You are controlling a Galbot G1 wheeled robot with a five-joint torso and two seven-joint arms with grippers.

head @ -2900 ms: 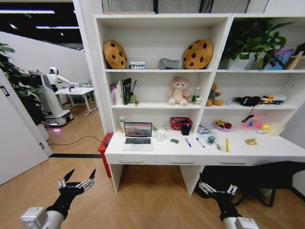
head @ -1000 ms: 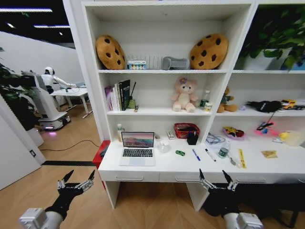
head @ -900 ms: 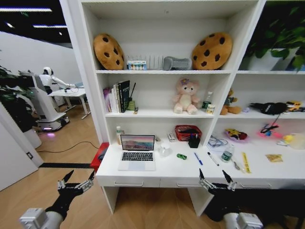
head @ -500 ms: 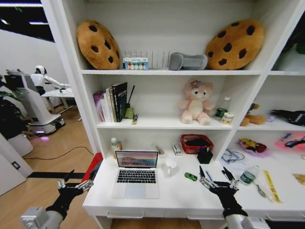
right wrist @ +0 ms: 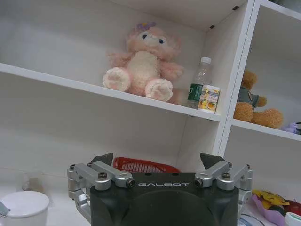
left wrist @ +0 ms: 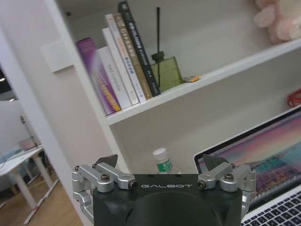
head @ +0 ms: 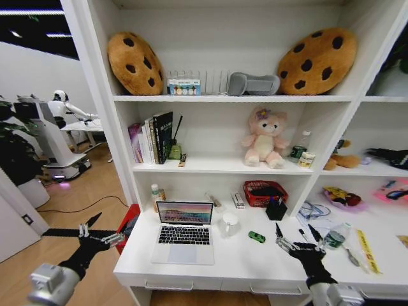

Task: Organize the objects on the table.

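As I face shelving, my left end effector hangs off tabletop's left edge, fingers spread, empty. My right end effector hovers over tabletop right of centre, fingers apart, holding nothing. Laptop open on tabletop's left part. White mug just right of it. Green car between mug and right end effector. Pens just beyond right end effector.
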